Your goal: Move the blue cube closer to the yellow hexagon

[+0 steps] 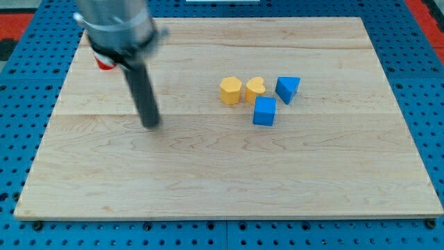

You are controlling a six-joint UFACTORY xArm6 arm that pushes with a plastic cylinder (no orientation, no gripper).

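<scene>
The blue cube point(264, 111) lies right of the board's middle. The yellow hexagon point(231, 90) sits up and to its left, a short gap away. A yellow heart-shaped block point(255, 89) stands between them, right next to the hexagon and just above the cube. A blue triangular block point(288, 88) lies up and to the right of the cube. My tip point(150, 124) moves over the board well to the left of all these blocks, touching none.
The wooden board point(208, 180) lies on a blue pegboard surface. A red object point(104, 64) peeks out behind the rod's mount near the board's upper left.
</scene>
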